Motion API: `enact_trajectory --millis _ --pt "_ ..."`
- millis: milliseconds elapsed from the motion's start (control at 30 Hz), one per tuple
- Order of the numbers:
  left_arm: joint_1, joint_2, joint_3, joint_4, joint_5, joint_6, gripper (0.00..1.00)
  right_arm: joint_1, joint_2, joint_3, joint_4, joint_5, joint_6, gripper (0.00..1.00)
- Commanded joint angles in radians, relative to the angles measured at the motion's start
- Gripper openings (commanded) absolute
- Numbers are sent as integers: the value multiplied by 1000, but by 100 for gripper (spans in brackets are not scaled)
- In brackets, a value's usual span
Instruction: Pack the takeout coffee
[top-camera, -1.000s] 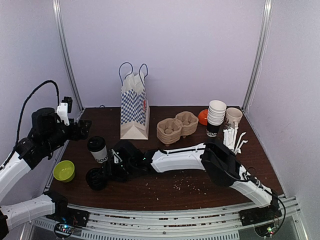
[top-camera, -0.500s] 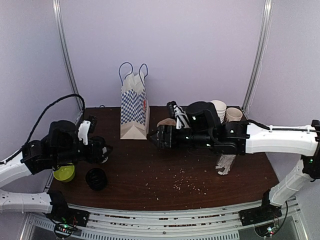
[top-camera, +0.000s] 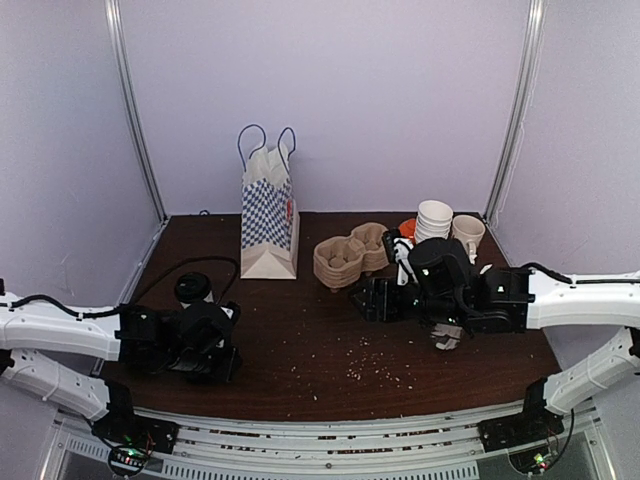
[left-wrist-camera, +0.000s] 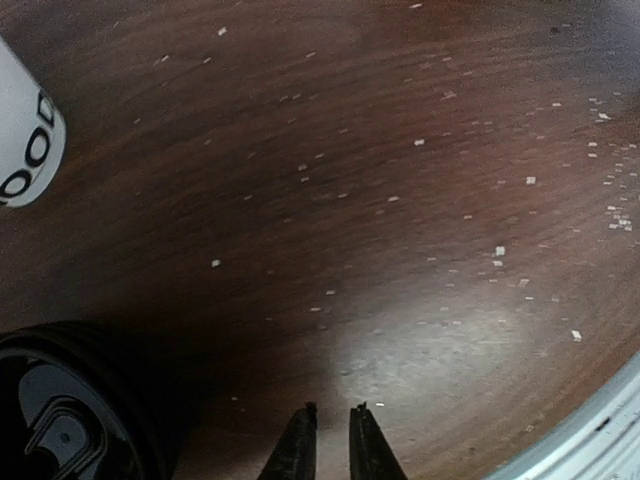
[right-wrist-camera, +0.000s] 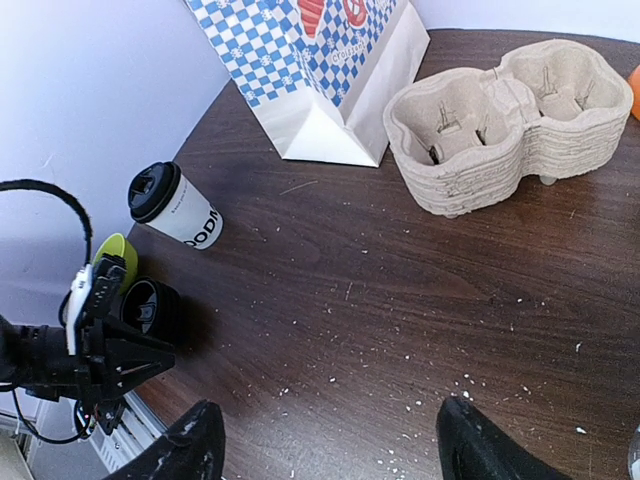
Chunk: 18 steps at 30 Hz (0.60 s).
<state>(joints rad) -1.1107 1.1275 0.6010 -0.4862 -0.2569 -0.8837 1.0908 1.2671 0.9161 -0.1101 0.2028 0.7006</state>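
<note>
- Two slim fingertips of the left gripper stand almost together with only a narrow slit between them. They grip nothing and point down at the dark table, which is strewn with pale crumbs.
- Just beside those tips sits a black ribbed round thing; the wrist view shows no contact with it.
- Farther off in that view is the coffee cup, its white wall bearing dark letters, apart from the fingers.
- Seen from above, the cup stands upright under its dark lid, just behind the low left arm. It is on the table, not in the carrier tray, and well apart from it.
- The right gripper hovers over the middle of the table with its jaws spread wide and nothing in them.
- Ahead of it stands the tray, with the checked paper bag upright just beside it.
- Between the right gripper and the cup lies only crumbed wood. A green bowl and the black ribbed thing sit near the cup, with the left gripper close over them.
- Behind the right arm are a stack of white cups, a pale mug and an orange thing that is partly hidden.
</note>
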Motion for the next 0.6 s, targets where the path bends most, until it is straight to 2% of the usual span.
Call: enact_trajectory --millis 0,200,400,567 --pt "73 43 -58 13 -8 -46 13 -5 -22 38 -10 48 -42 75" --pt "184 55 -108 46 20 -11 12 -15 -16 59 -23 59 -65 75" --pt "265 20 -109 -1 -44 -14 11 -42 -5 54 -13 61 -67 75" --pt "298 -26 -85 -2 -48 47 19 -100 38 61 5 20 -80 76"
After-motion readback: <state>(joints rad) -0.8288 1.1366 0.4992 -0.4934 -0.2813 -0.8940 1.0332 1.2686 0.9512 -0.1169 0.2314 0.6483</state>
